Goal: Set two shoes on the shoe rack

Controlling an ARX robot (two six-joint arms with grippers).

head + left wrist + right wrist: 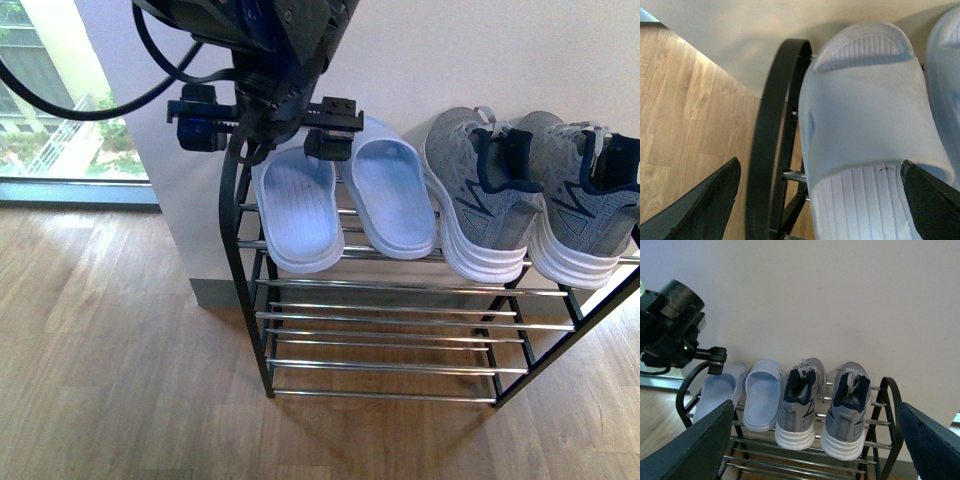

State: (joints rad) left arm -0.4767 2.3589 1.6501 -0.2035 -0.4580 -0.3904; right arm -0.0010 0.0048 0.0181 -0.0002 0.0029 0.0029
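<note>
The left gripper (268, 118) is hanging wide open over the left slipper (297, 210), hiding its strap in the front view. Both light blue slippers are lying side by side on the top shelf of the shoe rack (400, 345), the right slipper (394, 195) beside grey sneakers (530, 195). Their long axes are running front to back, toes toward the wall (840, 300). The right gripper's (812, 440) dark fingers (695, 445) are spread wide, well away from the rack.
</note>
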